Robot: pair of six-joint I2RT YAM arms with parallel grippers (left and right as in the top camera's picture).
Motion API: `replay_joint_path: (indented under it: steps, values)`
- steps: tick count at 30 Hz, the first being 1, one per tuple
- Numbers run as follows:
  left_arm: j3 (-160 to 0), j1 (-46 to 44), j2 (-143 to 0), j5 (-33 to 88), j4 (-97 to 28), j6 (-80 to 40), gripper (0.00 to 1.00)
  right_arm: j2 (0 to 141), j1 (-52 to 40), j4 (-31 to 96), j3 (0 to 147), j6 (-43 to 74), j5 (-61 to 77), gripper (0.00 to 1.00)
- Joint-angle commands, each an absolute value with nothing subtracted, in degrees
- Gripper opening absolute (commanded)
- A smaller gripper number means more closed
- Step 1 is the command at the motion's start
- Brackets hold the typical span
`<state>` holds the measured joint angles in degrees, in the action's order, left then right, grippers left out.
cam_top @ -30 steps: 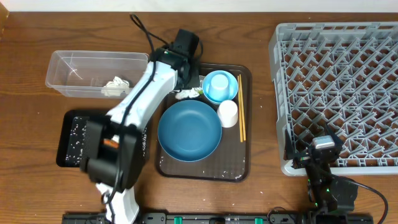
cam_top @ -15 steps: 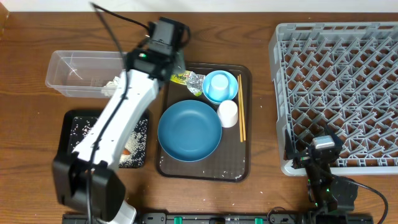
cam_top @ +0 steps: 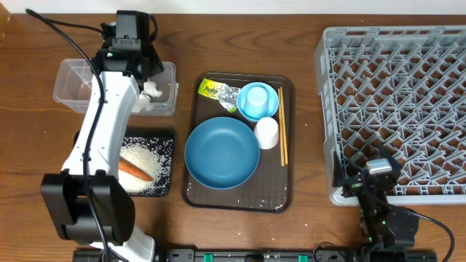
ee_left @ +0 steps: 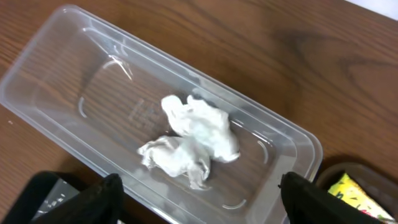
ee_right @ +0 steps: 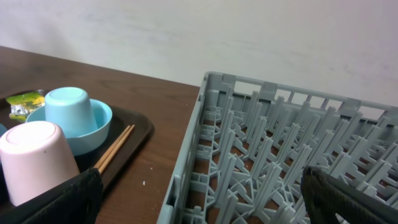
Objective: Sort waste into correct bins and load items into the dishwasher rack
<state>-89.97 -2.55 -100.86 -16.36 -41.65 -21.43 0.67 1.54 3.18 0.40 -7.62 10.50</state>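
We are hovering our left end effector (ee_left: pixel 199 202), wide and empty, over the clear tub (ee_left: pixel 56 68) holding the tissue (ee_left: pixel 193 140). Our right end effector (ee_right: pixel 205 204), also wide, is sitting at 8 o'clock of the rack (cam_top: pixel 393 94); the wrapper (cam_top: pixel 218 91) is lying on the brown tray (cam_top: pixel 285 182).

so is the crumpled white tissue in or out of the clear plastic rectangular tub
In: the tissue lies on the tub floor, inside its walls.
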Motion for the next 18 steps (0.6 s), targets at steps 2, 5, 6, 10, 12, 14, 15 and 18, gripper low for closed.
replay_joint_path:
  steps: [2,5,6,10,12,14,15,18]
  values:
    - [-90.1,-2.9,-100.1,-6.5,-41.5,-21.3,0.84,0.3,2.2,3.4,0.3,-8.0,10.4,0.99]
    - [-90.1,-4.6,-99.5,4.5,-40.3,-19.0,0.83,0.3,2.2,3.4,0.3,-8.0,10.4,0.99]
    - [-90.1,-5.4,-99.5,7.5,-40.1,-18.6,0.84,0.3,2.2,3.4,0.3,-8.0,10.4,0.99]
    - [-90.1,-11.0,-100.7,9.8,-40.4,-18.1,0.83,0.3,2.2,3.4,0.3,-8.0,10.4,0.99]
    - [-90.1,-14.0,-102.0,9.8,-40.1,-19.6,0.83,0.3,2.2,3.4,0.3,-8.0,10.4,0.99]
    - [-90.1,-16.4,-103.9,9.8,-39.5,-21.7,0.83,0.3,2.2,3.4,0.3,-8.0,10.4,0.99]
    - [-90.1,-17.5,-105.0,9.8,-39.1,-22.4,0.83,0.3,2.2,3.4,0.3,-8.0,10.4,0.99]
    - [-90.1,-19.3,-108.6,8.0,-38.0,-24.8,0.83,0.3,2.2,3.4,0.3,-8.0,10.4,0.99]
